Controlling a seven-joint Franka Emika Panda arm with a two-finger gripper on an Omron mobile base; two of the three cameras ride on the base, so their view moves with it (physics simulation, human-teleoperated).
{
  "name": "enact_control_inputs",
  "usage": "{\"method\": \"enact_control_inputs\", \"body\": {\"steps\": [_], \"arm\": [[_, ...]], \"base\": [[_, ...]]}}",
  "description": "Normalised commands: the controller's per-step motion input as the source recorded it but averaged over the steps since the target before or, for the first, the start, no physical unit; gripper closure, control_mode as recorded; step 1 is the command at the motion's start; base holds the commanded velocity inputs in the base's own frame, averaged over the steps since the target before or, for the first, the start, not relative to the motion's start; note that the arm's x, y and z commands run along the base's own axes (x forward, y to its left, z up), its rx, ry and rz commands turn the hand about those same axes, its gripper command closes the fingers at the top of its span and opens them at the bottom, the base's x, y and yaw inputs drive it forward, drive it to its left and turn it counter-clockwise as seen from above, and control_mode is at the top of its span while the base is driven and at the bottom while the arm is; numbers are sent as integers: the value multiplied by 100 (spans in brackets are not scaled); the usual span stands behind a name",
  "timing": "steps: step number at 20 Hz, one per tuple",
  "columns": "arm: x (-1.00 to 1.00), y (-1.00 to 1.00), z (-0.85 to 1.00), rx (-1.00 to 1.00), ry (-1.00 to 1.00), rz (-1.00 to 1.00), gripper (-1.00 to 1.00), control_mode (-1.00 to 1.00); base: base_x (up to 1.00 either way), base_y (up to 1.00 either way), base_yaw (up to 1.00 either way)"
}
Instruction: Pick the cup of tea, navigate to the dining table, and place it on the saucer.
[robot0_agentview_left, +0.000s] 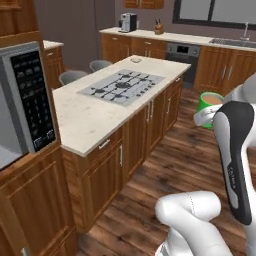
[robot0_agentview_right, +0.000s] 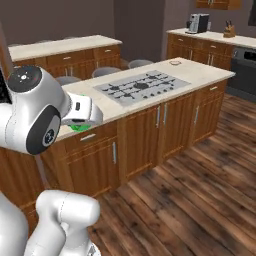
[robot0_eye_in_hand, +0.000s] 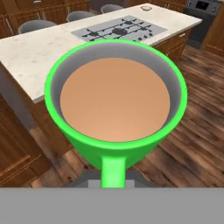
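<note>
Held aloft over the brown plank floor (robot0_agentview_left: 165, 165), off the near long side of the table: a small bright green cup of tea (robot0_agentview_left: 211, 100) with a white inside, filled to somewhat below the rim with flat brown liquid. Seen at a slant from above in the hand view (robot0_eye_in_hand: 114, 96), handle pointing back toward the camera, rim level. Glimpsed as a green sliver (robot0_agentview_right: 77, 127) under the white wrist in the right base view.

Two-finger gripper (robot0_agentview_left: 206, 118) judged pinched on the cup at its handle side, since nothing else supported it; fingertips themselves hidden behind the mug.

Ahead and to the left: the long dining table (robot0_agentview_left: 85, 117) with speckled beige stone top and wooden cabinet base, a grey gas cooktop (robot0_agentview_left: 121, 86) set in its middle. Beyond the cooktop, near the far end of the top, a small round pale saucer (robot0_agentview_left: 136, 60), also caught in the right base view (robot0_agentview_right: 174, 63) and at the top of the hand view (robot0_eye_in_hand: 146, 7). Rim colour too small to tell. Well apart from the cup.

Step in hand, by judgement: pick done, transport to the table under way, placing not yet begun.

Next move called for: drive along the table's side toward the far end until within reach of the saucer, cup kept level against spilling; then carry over the stone edge, centre above the dish, lower gently, and only then spread the fingers.
</note>
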Motion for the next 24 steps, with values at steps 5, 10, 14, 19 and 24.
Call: {"method": "enact_control_inputs", "body": {"steps": [5,10,14,19,24], "arm": [[0,0,0,0,0,0,100,100],[0,0,0,0,0,0,100,100],[0,0,0,0,0,0,100,100],[0,0,0,0,0,0,100,100],[0,0,0,0,0,0,100,100]], "base": [[100,0,-39],[100,0,-25],[100,-11,-11],[100,-61,-2],[100,-71,20]]}}
